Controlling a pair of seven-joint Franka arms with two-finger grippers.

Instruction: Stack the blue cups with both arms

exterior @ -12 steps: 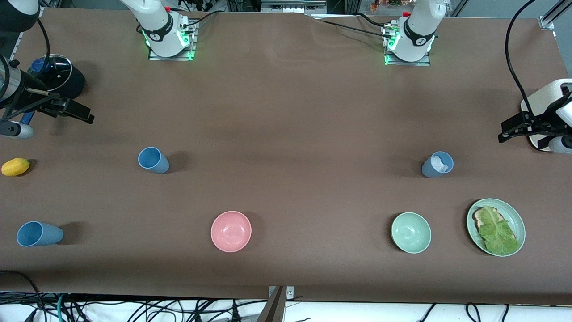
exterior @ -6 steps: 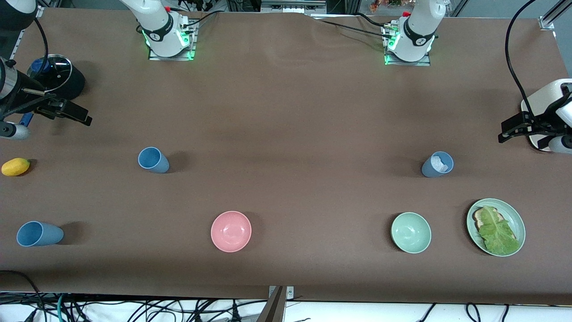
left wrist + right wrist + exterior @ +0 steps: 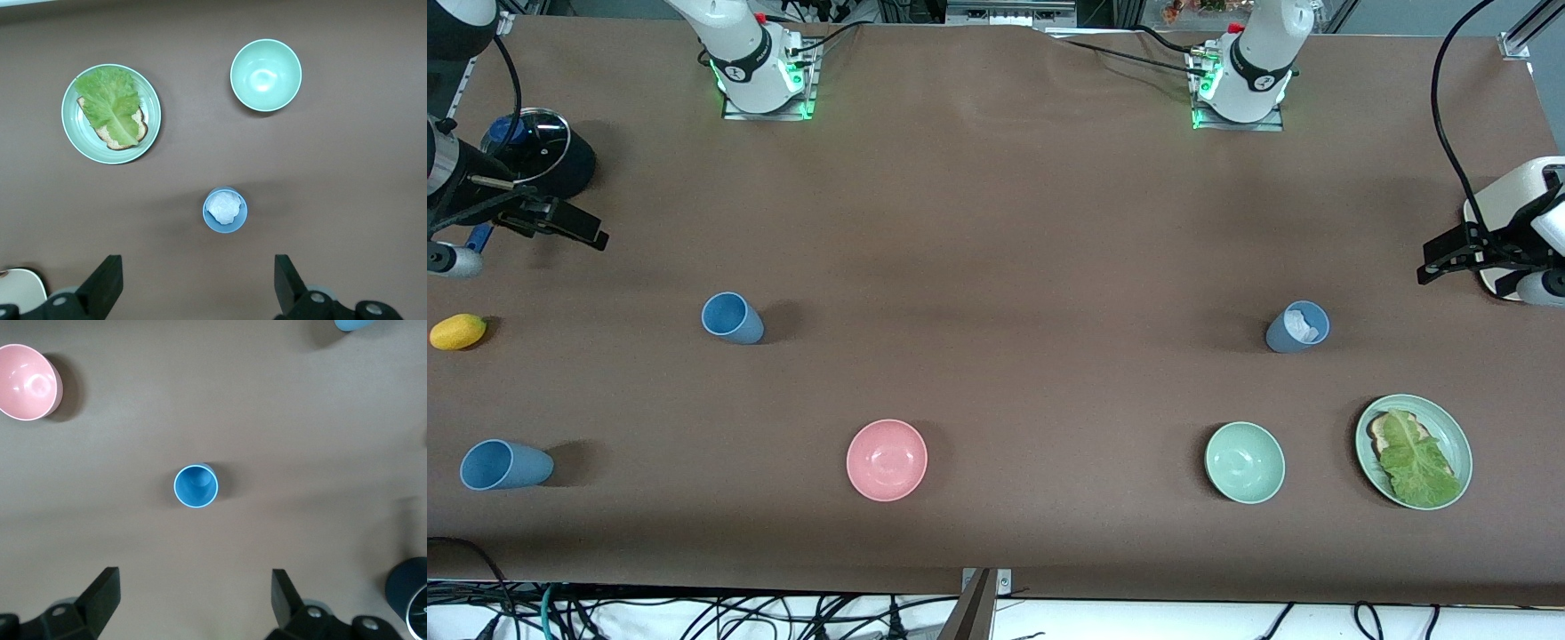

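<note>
Nothing stacked yet. Right gripper (image 3: pixel 190 603) jaws released, empty, sky-blue cup (image 3: pixel 196 486) just ahead. Left gripper (image 3: pixel 193 287) jaws released, grey-blue cup (image 3: pixel 225 210), white wad inside, just ahead. Grasps, stacking remain.

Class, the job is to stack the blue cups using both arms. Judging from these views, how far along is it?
Done: nothing is stacked. Three blue cups stand apart: one by the lemon's end, one nearest the camera, and one holding something white.
In hand: nothing; the right gripper and left gripper hang open and empty over the table ends.
Left: grasping, carrying and nesting.
</note>
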